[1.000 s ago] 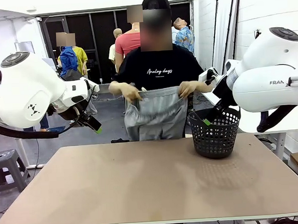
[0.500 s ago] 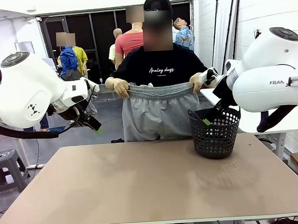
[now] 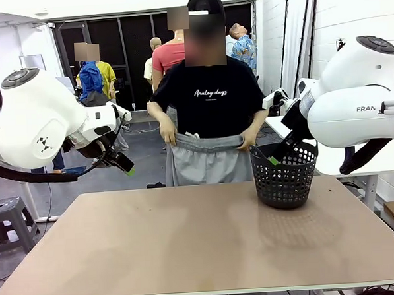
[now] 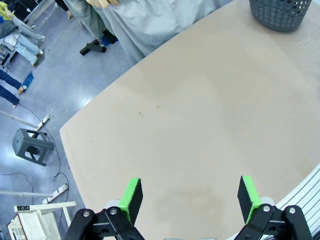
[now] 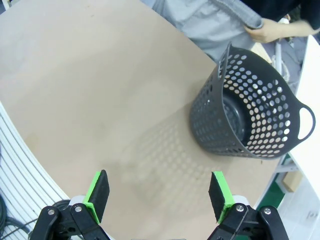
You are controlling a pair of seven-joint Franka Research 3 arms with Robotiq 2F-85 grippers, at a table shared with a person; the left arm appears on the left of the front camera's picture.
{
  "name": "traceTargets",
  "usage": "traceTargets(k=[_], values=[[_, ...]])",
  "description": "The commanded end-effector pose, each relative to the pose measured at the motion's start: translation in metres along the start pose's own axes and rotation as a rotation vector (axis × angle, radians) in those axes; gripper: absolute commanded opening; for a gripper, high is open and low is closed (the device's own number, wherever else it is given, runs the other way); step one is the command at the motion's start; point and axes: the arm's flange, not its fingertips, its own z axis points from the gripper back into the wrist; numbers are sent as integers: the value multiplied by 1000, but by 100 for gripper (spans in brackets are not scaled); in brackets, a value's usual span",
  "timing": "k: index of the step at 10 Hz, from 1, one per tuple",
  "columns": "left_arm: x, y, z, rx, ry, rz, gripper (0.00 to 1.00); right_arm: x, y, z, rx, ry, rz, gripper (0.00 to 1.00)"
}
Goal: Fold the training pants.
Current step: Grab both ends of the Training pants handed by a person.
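- Training pants (image 3: 207, 159): light grey, held by the gathered waistband in the person's hands (image 3: 168, 131), legs hanging behind the far edge of the table (image 3: 189, 247); not yet laid down.
- Left gripper (image 4: 190, 195): jaws spread wide, nothing between the green pads; raised over bare tabletop. Pants well ahead of the fingertips, past the far table edge.
- Right gripper (image 5: 159, 194): jaws spread wide, empty; raised over bare tabletop. Black mesh basket (image 5: 250, 115) ahead of the fingertips and off to 1 side, pants beyond it.
- Step in hand, as judged: presentation of the garment; 0 folds made, no contact between either gripper and the fabric.
- Next move, as judged: calls for the pants flat on the table ahead of the 2 grippers, then a descent by each to a waistband corner or hem, a pinch on the fabric edge, and a lift across to the opposite edge.
- Caution, as judged: basket near the right gripper's forward path; clearance needed.
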Motion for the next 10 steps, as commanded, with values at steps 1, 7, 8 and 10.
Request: traceTargets(k=[1,7,8,10], values=[[0,0,1,1,-9,-9,100,0,0,0,0,0,-1,100],[0,0,1,1,-9,-9,100,0,0,0,0,0,-1,100],[0,0,1,1,-9,-9,100,0,0,0,0,0,-1,100],[0,0,1,1,-9,-9,100,0,0,0,0,0,-1,100]])
